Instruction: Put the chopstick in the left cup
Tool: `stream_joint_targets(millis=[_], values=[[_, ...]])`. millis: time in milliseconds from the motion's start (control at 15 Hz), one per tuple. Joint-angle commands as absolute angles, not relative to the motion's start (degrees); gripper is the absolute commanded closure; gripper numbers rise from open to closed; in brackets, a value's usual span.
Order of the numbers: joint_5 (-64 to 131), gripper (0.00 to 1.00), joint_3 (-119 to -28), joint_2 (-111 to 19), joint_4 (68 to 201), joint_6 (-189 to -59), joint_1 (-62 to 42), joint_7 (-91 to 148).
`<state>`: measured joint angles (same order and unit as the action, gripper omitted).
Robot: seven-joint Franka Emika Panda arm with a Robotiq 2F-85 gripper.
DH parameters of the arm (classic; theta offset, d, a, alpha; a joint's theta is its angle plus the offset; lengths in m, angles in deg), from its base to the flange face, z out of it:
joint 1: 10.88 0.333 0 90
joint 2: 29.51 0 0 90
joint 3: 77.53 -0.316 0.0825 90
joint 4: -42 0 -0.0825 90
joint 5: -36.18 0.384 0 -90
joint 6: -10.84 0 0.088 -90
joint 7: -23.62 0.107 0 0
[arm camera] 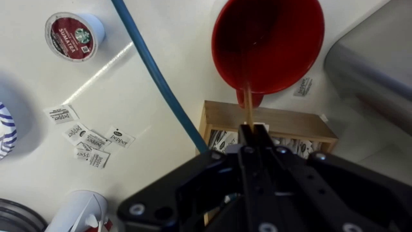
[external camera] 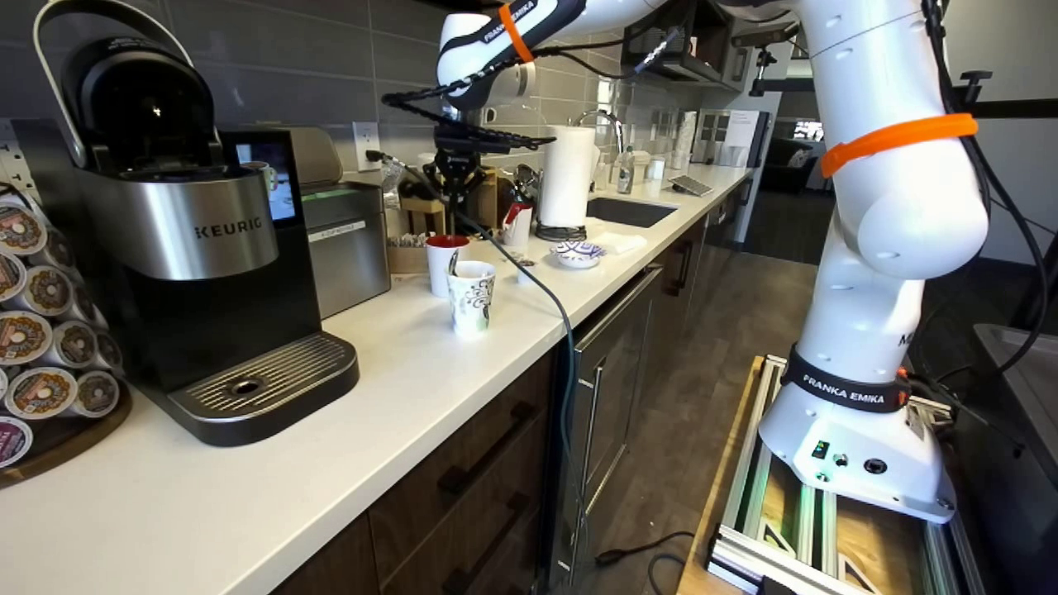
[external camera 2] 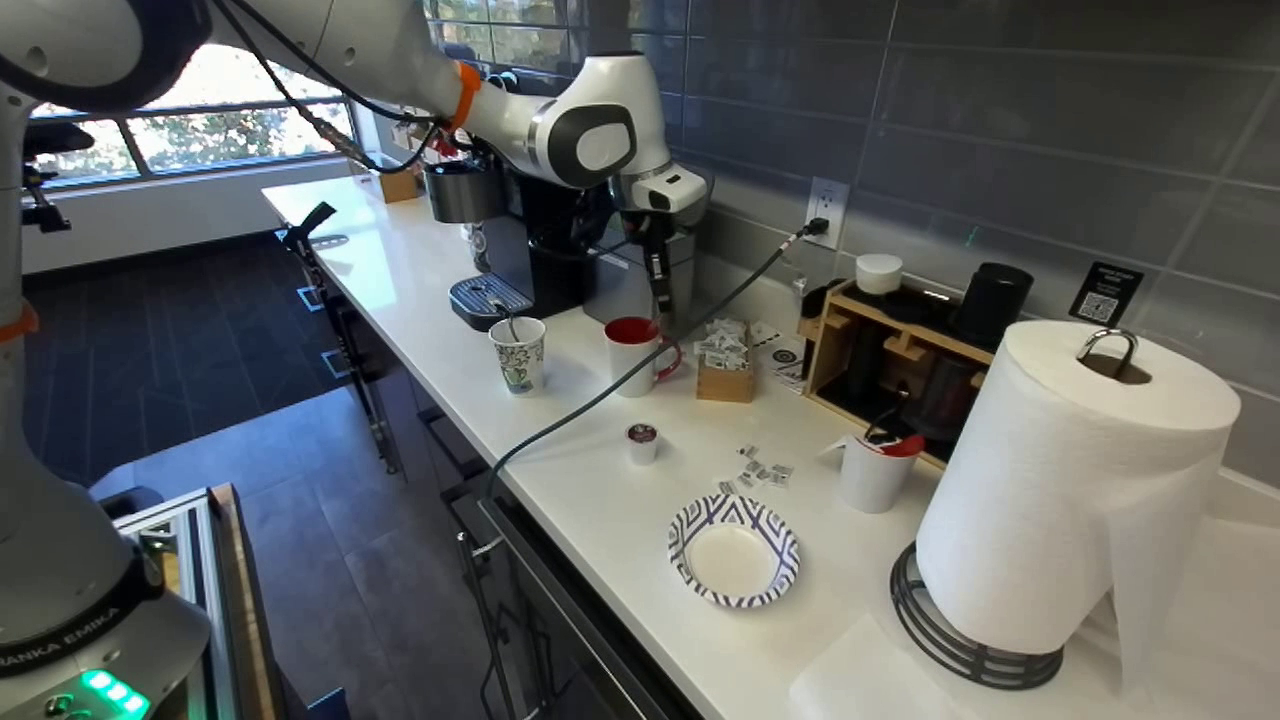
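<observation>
Above the desk [external camera 2: 600, 480], close by the red-lined mug [arm camera: 268, 45], I have the gripper [arm camera: 252, 130] pinched on the chopstick [arm camera: 248, 104], its fingers apart by no more than the stick's thickness. From the fingertips the stick runs across the mug's handle in the wrist view and on toward the red opening, where it blurs away; I can't tell where the tip ends or whether it is below the rim. The stick is too thin for me to follow in the exterior views. In an exterior view the patterned paper cup [external camera: 473, 302] covers part of the mug's side. A dark object [external camera 2: 509, 320] leans out of that cup; its lower end is hidden and I can't make out what it is. Which of the two is meant by the left cup I can't tell. A blue cable [arm camera: 161, 85] crosses my wrist view and disappears behind the gripper, which also blocks some of the wooden box [arm camera: 289, 122] of packets [arm camera: 227, 141]. At the left edge the striped bowl [arm camera: 5, 132] is cut to a sliver, and a white cup [arm camera: 75, 206] runs out of the bottom of that view.
</observation>
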<state>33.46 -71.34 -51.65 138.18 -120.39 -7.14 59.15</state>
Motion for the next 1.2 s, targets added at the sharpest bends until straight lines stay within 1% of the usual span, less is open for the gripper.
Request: stream_joint_targets(millis=[0, 333, 533, 800, 1000, 1133], values=[[35.99, 0.99, -72.06, -47.66, 140.21, -118.74, -8.58, 56.16], [39.50, 0.99, -73.56, -42.54, 142.89, -119.26, -9.21, 50.51], [39.92, 0.99, -73.84, -36.93, 147.56, -121.21, -9.34, 48.54], [39.48, 0.99, -74.42, -28.00, 156.01, -122.28, -9.48, 46.09], [40.35, 0.99, -75.24, -20.51, 164.28, -125.82, -9.63, 45.71], [42.04, 0.99, -75.84, -15.34, 170.25, -130.34, -9.72, 46.29]])
